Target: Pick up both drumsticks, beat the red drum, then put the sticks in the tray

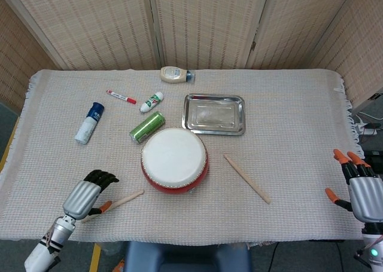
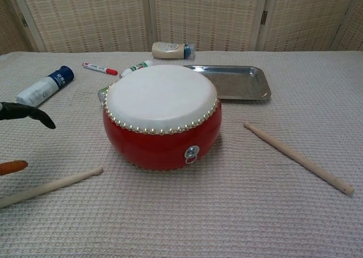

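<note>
Left hand (image 1: pixel 90 194): released, fingers curved over left drumstick (image 1: pixel 122 201), near front edge.
Right hand (image 1: pixel 359 185): released, beyond right edge.

Desk (image 1: pixel 299 122) under woven cloth (image 1: pixel 287 182): left drumstick (image 1: pixel 122 201) at left-hand fingers (image 1: pixel 103 177); red drum (image 1: pixel 174 161), tray (image 1: pixel 214 114), right drumstick (image 1: pixel 246 178) beyond; bottles, marker (image 1: pixel 121 97) further back.
</note>
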